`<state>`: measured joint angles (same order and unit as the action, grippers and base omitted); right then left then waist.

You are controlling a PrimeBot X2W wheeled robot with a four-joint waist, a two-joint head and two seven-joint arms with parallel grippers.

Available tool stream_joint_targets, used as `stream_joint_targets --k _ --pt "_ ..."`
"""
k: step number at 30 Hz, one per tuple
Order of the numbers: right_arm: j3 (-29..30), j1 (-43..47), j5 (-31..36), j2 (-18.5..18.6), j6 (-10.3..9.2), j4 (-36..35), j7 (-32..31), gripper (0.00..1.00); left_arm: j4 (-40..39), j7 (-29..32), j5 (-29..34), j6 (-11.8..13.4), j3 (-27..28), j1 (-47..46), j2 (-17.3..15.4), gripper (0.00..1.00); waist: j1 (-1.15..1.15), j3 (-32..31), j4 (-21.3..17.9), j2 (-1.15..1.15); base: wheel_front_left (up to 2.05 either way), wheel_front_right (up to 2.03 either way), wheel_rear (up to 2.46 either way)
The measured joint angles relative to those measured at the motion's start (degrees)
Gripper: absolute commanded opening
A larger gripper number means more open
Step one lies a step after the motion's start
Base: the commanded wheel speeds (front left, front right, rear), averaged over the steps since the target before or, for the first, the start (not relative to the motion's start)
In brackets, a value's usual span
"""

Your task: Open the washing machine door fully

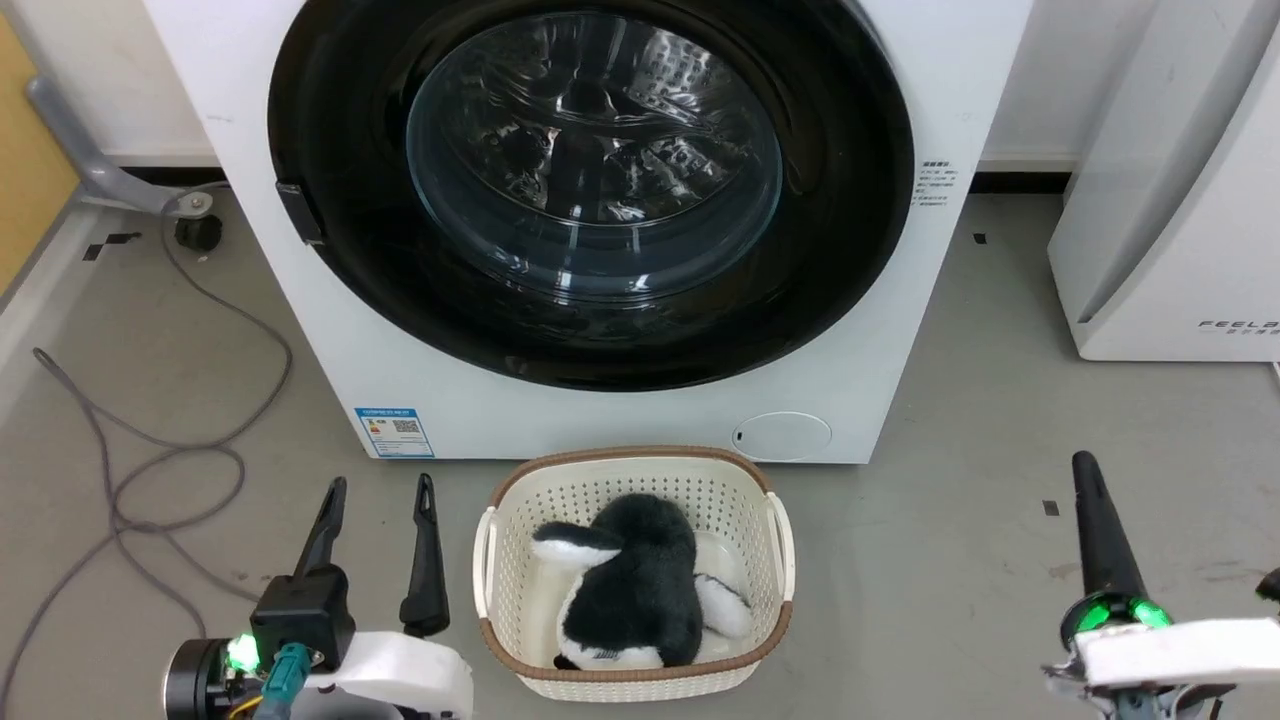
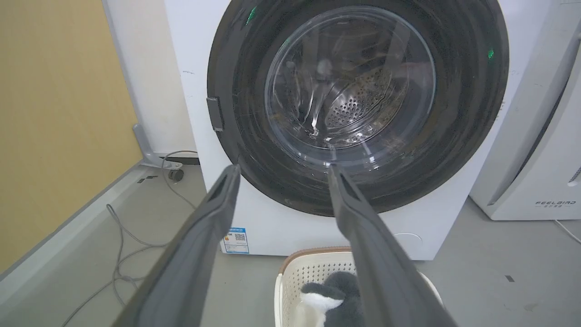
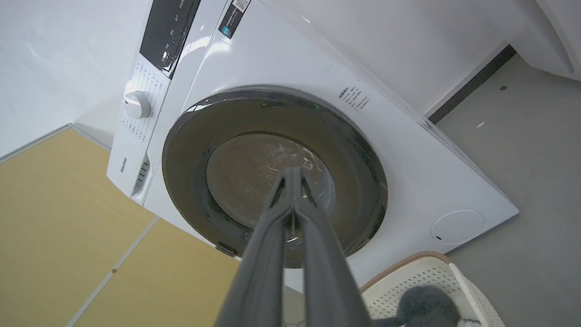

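The left gripper (image 1: 380,485), at seven o'clock in the head view, holds its jaws spread. The right gripper (image 1: 1085,465), at four o'clock, has its jaws pressed together. At twelve o'clock the washing machine door (image 1: 590,190) sits shut, beyond a basket (image 1: 630,455) at six o'clock.

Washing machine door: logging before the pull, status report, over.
Left end effector open, right end effector shut, both empty. Washing machine door closed. Basket with plush toy on floor in front of it.
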<state>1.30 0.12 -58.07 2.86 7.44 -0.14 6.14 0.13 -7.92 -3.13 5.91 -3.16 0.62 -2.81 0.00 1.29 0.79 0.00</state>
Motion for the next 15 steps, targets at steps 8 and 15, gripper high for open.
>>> stream_joint_targets --k 8,15 --pt "2.7 -3.0 -6.8 0.0 0.00 3.0 -6.3 0.00 -0.3 -0.8 -0.1 0.4 -0.2 -0.7 0.0 1.00 0.00 1.1 0.5 0.00 0.00 0.00 0.00" --pt "7.2 -7.1 -13.0 0.2 0.00 6.6 -10.5 0.00 -0.5 -1.8 -0.5 1.1 -0.7 -1.9 0.0 1.00 0.00 2.6 1.2 0.00 0.00 0.00 0.00"
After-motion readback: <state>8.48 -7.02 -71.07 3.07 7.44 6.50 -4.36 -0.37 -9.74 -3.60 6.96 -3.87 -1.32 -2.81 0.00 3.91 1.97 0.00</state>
